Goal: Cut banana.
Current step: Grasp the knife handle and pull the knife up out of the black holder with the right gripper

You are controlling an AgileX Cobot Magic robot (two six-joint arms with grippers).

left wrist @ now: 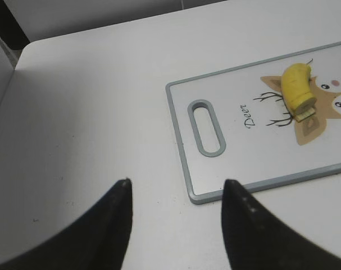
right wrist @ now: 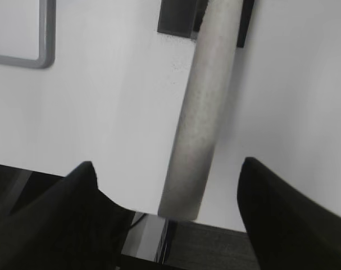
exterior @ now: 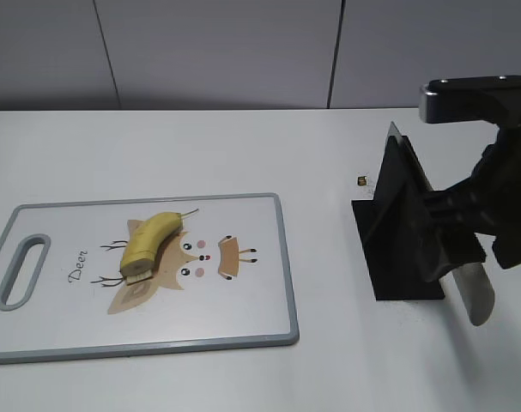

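Note:
The banana [exterior: 150, 240], a short curved yellow piece with one flat cut end, lies on the white cutting board [exterior: 243, 300] over its deer print. It also shows in the left wrist view [left wrist: 296, 87], on the board [left wrist: 260, 152]. A knife with a grey handle [exterior: 473, 292] sits in a black stand [exterior: 397, 232] at the right. My right gripper [right wrist: 167, 163] is open, its fingers on either side of the knife handle [right wrist: 207, 112] without closing on it. My left gripper [left wrist: 177, 183] is open and empty, over bare table left of the board's handle slot.
A small dark speck [exterior: 361, 180] lies on the table behind the stand. The table's front edge runs just under the knife handle's end in the right wrist view. A grey wall stands behind the table.

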